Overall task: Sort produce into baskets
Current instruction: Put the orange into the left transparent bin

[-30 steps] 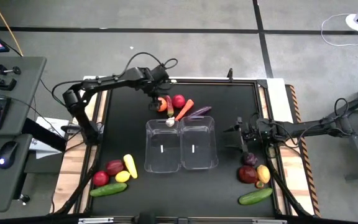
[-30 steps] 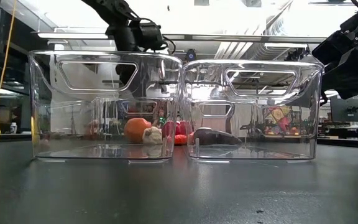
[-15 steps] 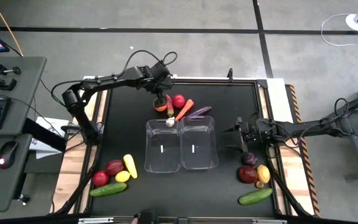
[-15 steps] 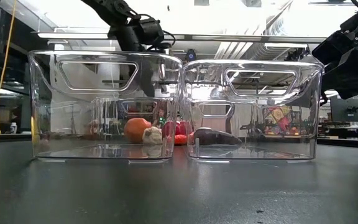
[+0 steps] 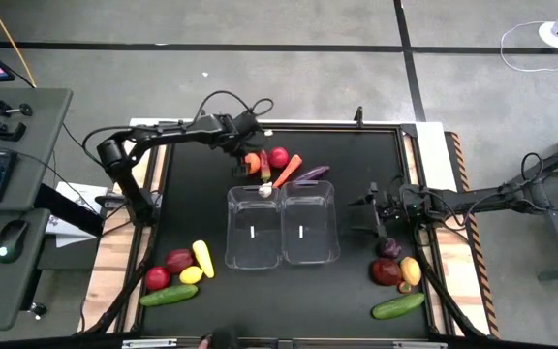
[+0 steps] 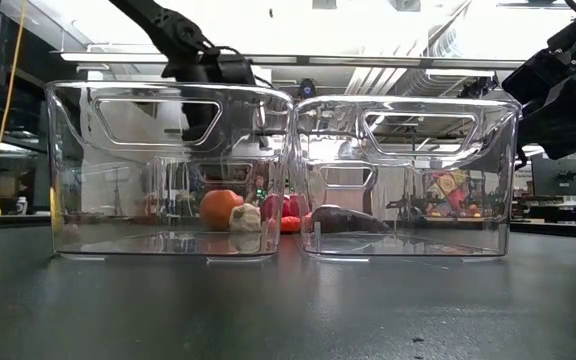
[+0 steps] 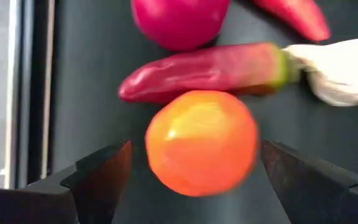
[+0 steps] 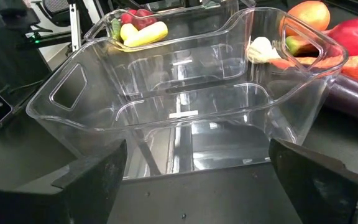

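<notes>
An orange [image 7: 201, 143] lies on the black table at the far middle, beside a red chili [image 7: 204, 71], a red apple [image 5: 278, 157], a carrot [image 5: 290, 171], a purple eggplant [image 5: 310, 174] and a white bulb [image 5: 264, 191]. My left gripper [image 5: 247, 155] points down over the orange, open. Its fingers [image 7: 101, 177] stand on either side of the fruit with a little gap. Two clear baskets [image 5: 255, 228] [image 5: 308, 225] stand side by side mid-table. My right gripper [image 5: 366, 215] waits open beside the right basket [image 8: 185, 106].
More produce lies at the near left: red apples, a lemon, an ear of corn and a cucumber [image 5: 168, 294]. At the near right are a purple piece, an apple, a lemon and a cucumber [image 5: 398, 305]. In the low view the baskets [image 6: 168, 170] stand in front of the orange [image 6: 221, 208].
My left gripper has come down toward the orange and shifted slightly toward the table's left edge. The produce and baskets have not moved.
</notes>
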